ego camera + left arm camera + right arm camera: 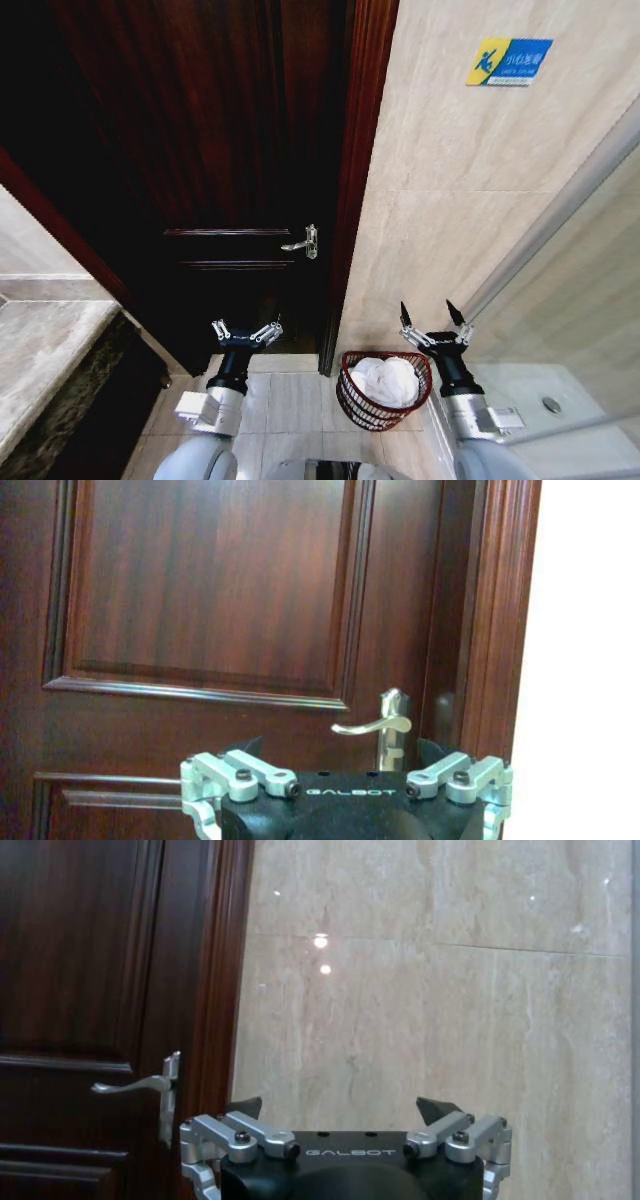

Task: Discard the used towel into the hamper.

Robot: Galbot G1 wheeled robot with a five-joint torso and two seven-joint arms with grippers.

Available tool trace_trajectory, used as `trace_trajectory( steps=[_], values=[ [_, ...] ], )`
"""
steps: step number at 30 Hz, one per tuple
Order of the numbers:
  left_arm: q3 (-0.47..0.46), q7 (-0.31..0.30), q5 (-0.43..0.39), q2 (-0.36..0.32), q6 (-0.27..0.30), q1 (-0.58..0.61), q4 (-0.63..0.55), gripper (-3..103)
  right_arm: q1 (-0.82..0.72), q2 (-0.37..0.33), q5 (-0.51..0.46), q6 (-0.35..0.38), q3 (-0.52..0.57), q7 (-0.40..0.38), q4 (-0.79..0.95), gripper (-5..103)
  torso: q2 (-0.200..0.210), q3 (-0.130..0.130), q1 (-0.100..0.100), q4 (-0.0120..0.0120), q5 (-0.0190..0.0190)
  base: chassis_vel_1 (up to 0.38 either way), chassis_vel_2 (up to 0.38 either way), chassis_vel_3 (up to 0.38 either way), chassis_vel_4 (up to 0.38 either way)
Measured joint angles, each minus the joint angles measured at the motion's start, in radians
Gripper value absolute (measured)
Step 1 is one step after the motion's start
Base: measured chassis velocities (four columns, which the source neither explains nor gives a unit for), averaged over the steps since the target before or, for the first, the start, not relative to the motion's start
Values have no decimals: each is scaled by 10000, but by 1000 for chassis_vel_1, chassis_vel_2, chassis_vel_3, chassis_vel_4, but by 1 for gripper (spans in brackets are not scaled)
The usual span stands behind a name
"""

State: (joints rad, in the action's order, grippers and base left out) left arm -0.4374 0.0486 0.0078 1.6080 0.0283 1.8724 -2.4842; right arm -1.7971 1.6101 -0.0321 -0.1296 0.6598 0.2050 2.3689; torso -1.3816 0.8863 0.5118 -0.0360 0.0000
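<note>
- The crumpled white towel point(385, 381) sits inside the small round reddish-brown wicker hamper point(352, 400) on the tiled floor, by the beige wall.
- Right gripper point(432, 312) hovers well above and to the right of the hamper, fingers spread and empty; left gripper point(246, 331) is open too, facing the dark wooden door point(215, 150).
- Looks done to me.

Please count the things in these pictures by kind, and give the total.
Grippers: 2 (left gripper, right gripper, jaws open)
Hamper: 1
Towel: 1, inside the hamper
Door: 1
Door handle: 1
Wall sign: 1
Total: 7
</note>
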Motion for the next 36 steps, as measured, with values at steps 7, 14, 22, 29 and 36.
trace_trajectory(
  steps=[7, 14, 22, 29, 36],
  values=[
    [0, 0, 1, 0, 0, 0, 0, 100, -69, -2, 148, -20, -53, 163, 6, 100, 0, 0, 0, 0, 0, 0, 0, 0, 0],
    [0, 0, 0, 0, 0, 0, 0, 100, -76, -7, 154, -19, -56, 177, 8, 100, 0, 0, 0, 0, 0, 0, 0, 0, 0],
    [0, 0, 0, 0, 0, 1, 0, 100, -78, -13, 150, -18, -55, 185, 8, 100, 0, 0, 0, 0, 0, 0, 0, 0, 0],
    [0, 0, 0, 0, 0, 0, 0, 100, -78, -16, 146, -19, -51, 189, 6, 100, 0, 0, 0, 0, 0, 0, 0, 0, 0],
    [-1, 0, 0, -1, 0, 0, 0, 100, -77, -18, 142, -21, -50, 191, 1, 100, 0, -1, -1, 0, -2, -15, -22, 21, 13]
  ],
)
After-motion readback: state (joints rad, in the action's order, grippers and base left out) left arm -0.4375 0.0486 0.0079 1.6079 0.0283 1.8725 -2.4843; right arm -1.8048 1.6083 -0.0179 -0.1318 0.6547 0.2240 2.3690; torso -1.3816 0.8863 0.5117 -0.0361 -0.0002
